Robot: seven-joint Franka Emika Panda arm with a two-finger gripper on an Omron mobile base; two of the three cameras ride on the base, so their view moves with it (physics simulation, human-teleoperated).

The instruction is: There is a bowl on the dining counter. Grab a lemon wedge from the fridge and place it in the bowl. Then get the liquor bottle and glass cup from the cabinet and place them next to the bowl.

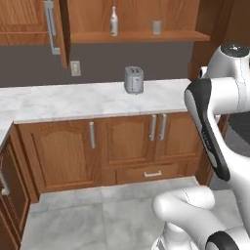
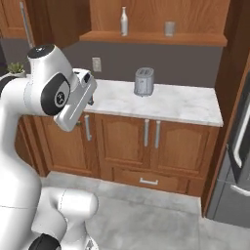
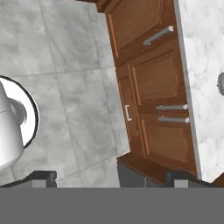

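Observation:
The cabinet (image 1: pixel 136 36) (image 2: pixel 151 38) hangs open on the wall, its wooden shelf bare to the room. On the shelf stand the pale liquor bottle (image 1: pixel 114 22) (image 2: pixel 124 22) and, to its right, the glass cup (image 1: pixel 156 27) (image 2: pixel 169 28). The grey fridge (image 2: pixel 239 161) shows at the right edge. My gripper (image 3: pixel 111 179) is open with nothing between its fingertips (image 3: pixel 43 177). It looks down at the floor and lower cabinet doors, far below the shelf. The bowl, the dining counter and the lemon wedge are out of view.
A grey toaster (image 1: pixel 134 79) (image 2: pixel 144 81) stands on the marble wall counter (image 1: pixel 73 100) (image 2: pixel 185 102) under the shelf. The open cabinet door (image 1: pixel 61 29) juts out at the left. Below are wooden base cabinets (image 1: pixel 127 141). A small plant (image 2: pixel 16 68) sits far left.

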